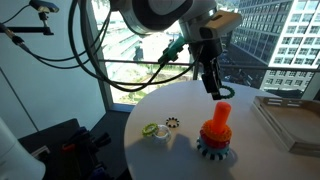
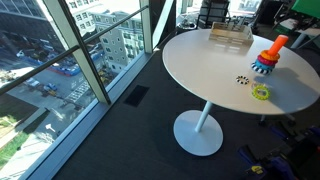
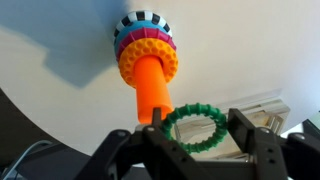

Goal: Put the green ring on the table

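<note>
We are looking at the gripper (image 3: 198, 131) in the wrist view, and it is gripping the green ring (image 3: 196, 108). Its jaws are standing roughly half open, with a finger (image 3: 243, 130) pressing against each side of the ring's bumpy rim. The ring is hanging in the air just beside the tip of the orange peg (image 3: 150, 88), neither threaded on it nor touching the table (image 3: 60, 70). Coloured rings (image 3: 147, 45) are sitting stacked at the foot of the peg. In an exterior view the gripper is hovering just above the peg, and we are making out the held ring there. Near the stacker, a pale yellow-green ring (image 1: 151, 129) is leaning on a clear one, and a small black-and-white ring (image 1: 172, 123) is lying flat on the tabletop, just beside them
</note>
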Controlling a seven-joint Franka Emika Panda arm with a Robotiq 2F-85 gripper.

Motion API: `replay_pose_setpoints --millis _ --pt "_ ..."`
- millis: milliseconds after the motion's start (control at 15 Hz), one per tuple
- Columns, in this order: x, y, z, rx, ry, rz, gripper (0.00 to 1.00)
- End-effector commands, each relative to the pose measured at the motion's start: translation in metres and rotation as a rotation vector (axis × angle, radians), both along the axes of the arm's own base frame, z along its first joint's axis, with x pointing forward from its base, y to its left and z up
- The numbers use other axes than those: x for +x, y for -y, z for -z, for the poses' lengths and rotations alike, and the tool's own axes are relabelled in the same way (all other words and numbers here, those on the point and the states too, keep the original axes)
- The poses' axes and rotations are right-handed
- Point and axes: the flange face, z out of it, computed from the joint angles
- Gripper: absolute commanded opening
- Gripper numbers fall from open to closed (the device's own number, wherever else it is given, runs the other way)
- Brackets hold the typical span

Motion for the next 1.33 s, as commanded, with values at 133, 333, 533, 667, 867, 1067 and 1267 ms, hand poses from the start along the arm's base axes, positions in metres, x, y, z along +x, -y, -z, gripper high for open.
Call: replay_pose_setpoints --millis 133,333,533,667,867,1067,1267 --pt "-0.010 -0.038 -0.023 0.021 0.002 -0.078 0.42" --pt "-0.009 -0.059 -0.018 0.036 -0.027 -0.118 0.42" --pt "-0.009 -0.074 -0.004 0.063 -0.076 -0.153 0.42" --pt "-0.009 -0.081 0.008 0.075 -0.113 -0.169 0.42" --pt "-0.013 -0.090 0.027 0.089 -0.175 -0.187 0.42" --pt "-0.021 -0.098 0.050 0.085 -0.229 -0.194 0.42" --pt "-0.028 -0.104 0.073 0.074 -0.267 -0.202 0.42"
